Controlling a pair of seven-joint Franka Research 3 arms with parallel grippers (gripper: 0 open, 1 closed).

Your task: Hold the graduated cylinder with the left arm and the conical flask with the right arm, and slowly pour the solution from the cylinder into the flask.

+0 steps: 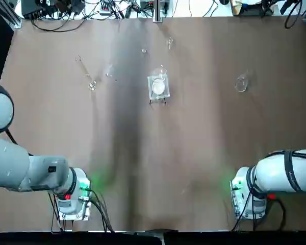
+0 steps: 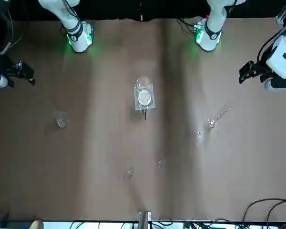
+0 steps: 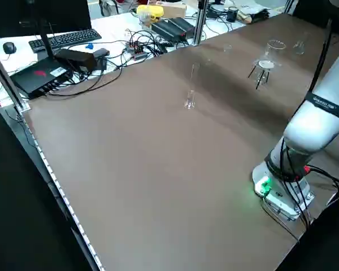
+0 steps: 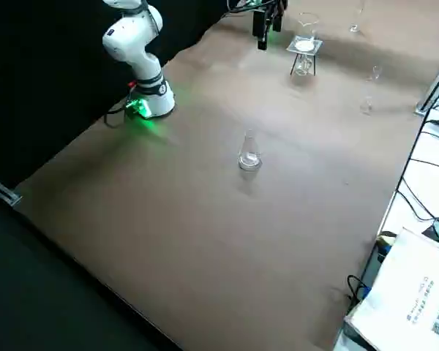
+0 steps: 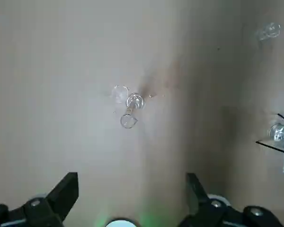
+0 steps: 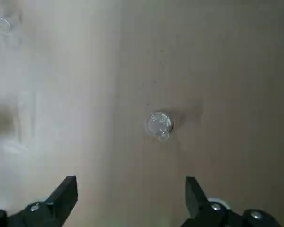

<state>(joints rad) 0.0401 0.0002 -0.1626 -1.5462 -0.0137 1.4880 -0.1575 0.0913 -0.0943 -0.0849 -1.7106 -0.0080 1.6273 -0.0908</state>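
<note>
Left arm (image 1: 20,171) cropped at top-view edge; tiny glass pieces (image 1: 144,51) too small to identify.

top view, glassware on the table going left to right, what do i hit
graduated cylinder → beaker on tripod → conical flask

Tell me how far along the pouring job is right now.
Nothing is done yet. The graduated cylinder and the conical flask both stand untouched on the table. The left end effector and right end effector hang open above them. Grasping, lifting and pouring all remain.
</note>
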